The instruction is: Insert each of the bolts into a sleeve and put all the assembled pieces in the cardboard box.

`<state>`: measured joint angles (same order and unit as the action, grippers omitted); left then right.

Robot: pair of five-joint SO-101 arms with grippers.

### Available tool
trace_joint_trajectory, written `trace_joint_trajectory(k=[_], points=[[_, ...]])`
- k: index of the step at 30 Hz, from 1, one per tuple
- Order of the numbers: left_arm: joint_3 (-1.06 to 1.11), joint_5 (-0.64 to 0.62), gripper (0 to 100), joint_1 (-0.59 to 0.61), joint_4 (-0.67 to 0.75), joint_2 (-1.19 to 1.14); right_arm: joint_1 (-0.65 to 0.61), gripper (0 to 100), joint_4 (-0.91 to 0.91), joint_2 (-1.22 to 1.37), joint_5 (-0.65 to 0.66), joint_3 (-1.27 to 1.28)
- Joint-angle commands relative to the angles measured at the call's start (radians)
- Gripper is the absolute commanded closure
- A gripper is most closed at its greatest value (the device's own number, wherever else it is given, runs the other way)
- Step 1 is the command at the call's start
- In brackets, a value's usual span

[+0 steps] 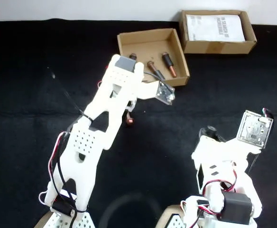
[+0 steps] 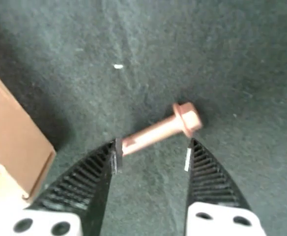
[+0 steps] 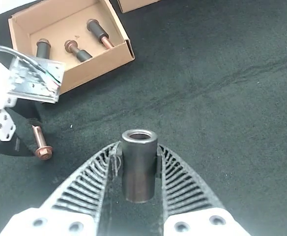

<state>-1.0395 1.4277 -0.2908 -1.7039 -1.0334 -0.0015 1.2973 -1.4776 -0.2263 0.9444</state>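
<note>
Ribbed black fingers of the right gripper (image 3: 138, 148) clamp a sleeve (image 3: 139, 172), a smooth, dark metal cylinder held upright with its round bore open at the top. It hangs over the black cloth (image 3: 222, 88), well apart from the cardboard box (image 3: 119, 29) and on the robot's side of it.

The left gripper (image 2: 152, 154) stands partly open, its two black, ridged fingers set either side of a bolt (image 2: 158, 129). This bolt is copper-coloured, with a plain round shank and a flanged hexagonal head. It lies flat on the cloth outside the box, near the front wall, and its shank end sits at one fingertip. I cannot tell whether they touch. From the high view the same bolt (image 1: 129, 119) shows just under the white plastic left arm (image 1: 96, 128).

The cardboard box is a shallow, open, brown tray with a plain bottom. Inside lie three assembled pieces (image 1: 133, 57) (image 1: 155, 69) (image 1: 169, 64), each a dark sleeve with a copper bolt through it.

Just beyond the box's far right corner sits a second cardboard box (image 1: 214, 46). It holds a white sheet (image 1: 214, 27) with dark printed lines too small to read.
</note>
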Motion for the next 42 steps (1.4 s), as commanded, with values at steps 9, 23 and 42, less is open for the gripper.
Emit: trace_joint_trajectory(k=[9,23,42], points=[[-0.282,0.402,92,-0.010,0.008,-0.232,0.010,99.2,0.004,-0.010,0.009,0.050],[-0.590,0.008,99,0.002,-0.058,-0.166,0.005,99.2,-0.007,-0.004,0.003,0.041],[0.839,-0.215,99,-0.163,-0.060,1.018,0.008,99.2,-0.041,-0.012,0.002,0.042]])
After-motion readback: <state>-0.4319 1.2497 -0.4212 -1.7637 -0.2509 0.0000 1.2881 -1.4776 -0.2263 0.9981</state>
